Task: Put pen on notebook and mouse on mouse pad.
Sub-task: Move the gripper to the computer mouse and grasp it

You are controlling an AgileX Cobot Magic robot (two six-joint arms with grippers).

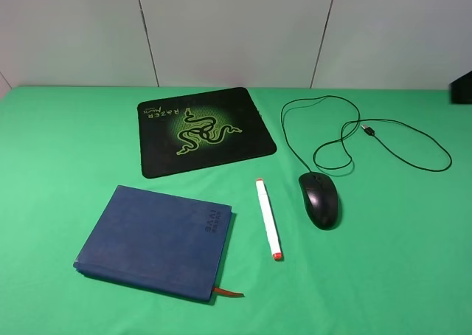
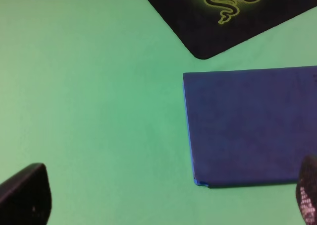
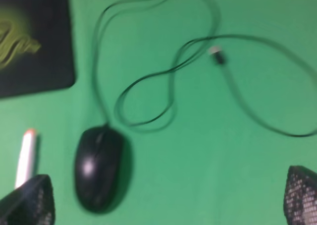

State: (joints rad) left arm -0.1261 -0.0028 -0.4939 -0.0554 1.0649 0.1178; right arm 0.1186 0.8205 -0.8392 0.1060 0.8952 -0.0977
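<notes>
The white pen with orange-red ends lies on the green cloth between the dark blue notebook and the black mouse. The mouse's thin cable loops behind it toward a USB plug. The black mouse pad with its green snake logo sits farther back. Only part of my right arm shows in the exterior high view. My left gripper is open above bare cloth next to the notebook. My right gripper is open above the mouse, with the pen near one fingertip.
A green cloth covers the table up to a white panelled wall. Part of my right arm shows at the far right edge. An orange-brown ribbon sticks out of the notebook's near corner.
</notes>
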